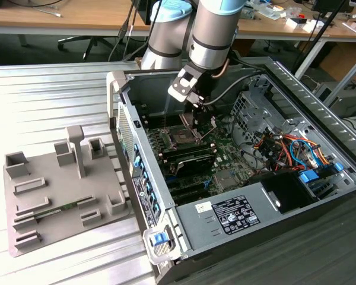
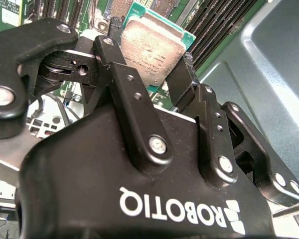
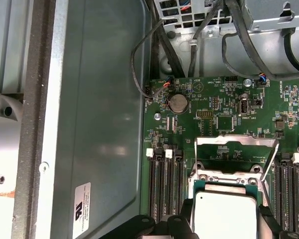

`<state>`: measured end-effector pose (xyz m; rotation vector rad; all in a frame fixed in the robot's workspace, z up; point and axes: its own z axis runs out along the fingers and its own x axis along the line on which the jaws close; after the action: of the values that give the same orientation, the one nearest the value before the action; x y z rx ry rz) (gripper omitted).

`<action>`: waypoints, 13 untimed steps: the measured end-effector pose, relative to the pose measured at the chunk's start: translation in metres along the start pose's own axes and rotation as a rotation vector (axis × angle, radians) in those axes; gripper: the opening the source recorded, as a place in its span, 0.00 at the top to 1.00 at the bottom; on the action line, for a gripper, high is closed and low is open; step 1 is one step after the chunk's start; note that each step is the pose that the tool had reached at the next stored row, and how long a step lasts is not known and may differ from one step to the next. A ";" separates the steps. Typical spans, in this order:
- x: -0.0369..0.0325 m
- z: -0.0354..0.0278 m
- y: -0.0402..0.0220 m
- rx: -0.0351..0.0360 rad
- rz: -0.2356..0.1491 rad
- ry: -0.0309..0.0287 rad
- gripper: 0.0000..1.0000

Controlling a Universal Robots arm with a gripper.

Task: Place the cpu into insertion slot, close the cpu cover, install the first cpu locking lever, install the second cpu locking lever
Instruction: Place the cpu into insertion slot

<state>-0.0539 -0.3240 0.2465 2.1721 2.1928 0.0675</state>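
A silvery ribbed metal table (image 1: 47,95) fills the exterior view from the left edge to the lower right corner. At lower left a flat grey plastic fixture plate (image 1: 59,205) with upright blocks and slots lies on it. Just beside this, from centre to right, a large open dark-grey metal computer case (image 1: 320,110) lies on its side.

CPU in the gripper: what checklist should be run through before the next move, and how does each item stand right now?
1. Grip: the gripper is shut on the cpu, clamped on two opposite edges: ok.
2. The cpu cover stands raised, off the socket: ok.
3. The insertion slot looks empty in the exterior view: ok.
4. Cpu squared up with the slot: cannot tell.
5. Cpu seated: not ok, it is held above the green board.
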 end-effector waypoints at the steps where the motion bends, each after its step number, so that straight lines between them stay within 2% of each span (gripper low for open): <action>1: 0.0000 0.0002 0.0000 0.0000 0.000 0.0001 0.45; 13: 0.0042 0.0029 -0.0019 0.0000 0.000 0.0000 0.45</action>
<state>-0.0556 -0.3198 0.2434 2.1719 2.1930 0.0675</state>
